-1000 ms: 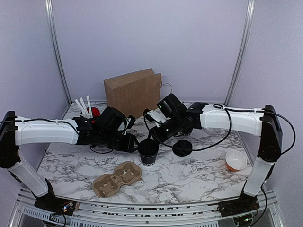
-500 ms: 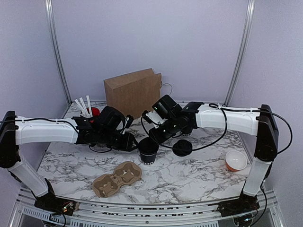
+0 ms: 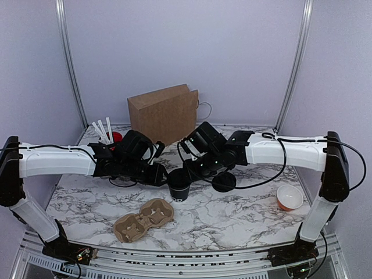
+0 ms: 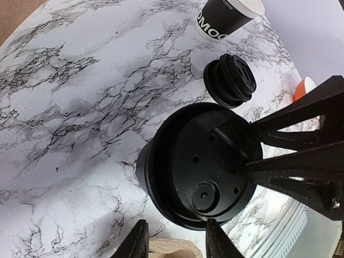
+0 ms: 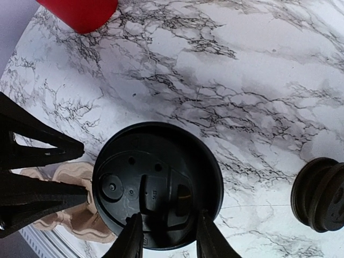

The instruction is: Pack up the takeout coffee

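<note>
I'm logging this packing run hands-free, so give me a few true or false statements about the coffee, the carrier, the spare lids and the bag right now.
1. The takeout coffee has its lid on. True.
2. It sits in the cardboard carrier. False: it stands on the marble table, and the carrier holds no cup.
3. The stack of spare lids lies beside the coffee, on the right arm's side. True.
4. The brown paper bag lies flat. False: it stands upright at the back.
5. The left gripper and the right gripper are both close to the coffee. True.
</note>
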Robot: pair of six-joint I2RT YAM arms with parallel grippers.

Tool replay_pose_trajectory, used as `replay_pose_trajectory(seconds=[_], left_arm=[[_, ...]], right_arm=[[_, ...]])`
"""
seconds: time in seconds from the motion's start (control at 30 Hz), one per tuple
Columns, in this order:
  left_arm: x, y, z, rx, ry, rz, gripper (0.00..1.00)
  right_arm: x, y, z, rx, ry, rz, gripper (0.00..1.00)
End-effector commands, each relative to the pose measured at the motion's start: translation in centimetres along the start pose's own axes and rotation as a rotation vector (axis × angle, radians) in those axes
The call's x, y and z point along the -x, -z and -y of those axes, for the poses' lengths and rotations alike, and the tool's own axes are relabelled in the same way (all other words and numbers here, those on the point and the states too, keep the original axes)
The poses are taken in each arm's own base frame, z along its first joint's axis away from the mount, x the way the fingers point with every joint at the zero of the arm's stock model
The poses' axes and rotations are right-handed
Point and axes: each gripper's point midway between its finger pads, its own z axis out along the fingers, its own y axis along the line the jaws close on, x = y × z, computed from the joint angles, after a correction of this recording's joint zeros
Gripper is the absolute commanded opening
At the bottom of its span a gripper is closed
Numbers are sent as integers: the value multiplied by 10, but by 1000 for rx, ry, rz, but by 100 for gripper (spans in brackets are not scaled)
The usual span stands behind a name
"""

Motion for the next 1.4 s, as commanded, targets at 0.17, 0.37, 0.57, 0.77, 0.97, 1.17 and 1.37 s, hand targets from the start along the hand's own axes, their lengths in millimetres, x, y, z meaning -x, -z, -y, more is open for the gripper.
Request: replay_pose_trajectory(seconds=[0.17,0.37,0.57,0.77,0.97,1.17,1.37], left_arm=[[10,6,0,-5,6,33,36],[16,2,2,-6,29,36,36],[23,-2,7,-15,32,39,36],[22,-11,4,3,31,23,34],[21,-15,-2,36,20,9,33],[20,-18,-2,39,16,-1,33],[19,-20,-3,38,18,-6,33]], right_arm=[[29,36,3,15,-147,181,35],[28,36,19,119,-177,178,35],[29,22,25,210,-134,150,29],[34,11,27,224,-114,135,25],[28,2,27,236,-109,113,24],[21,-3,27,241,-109,91,20],[13,-5,30,238,-116,72,17]])
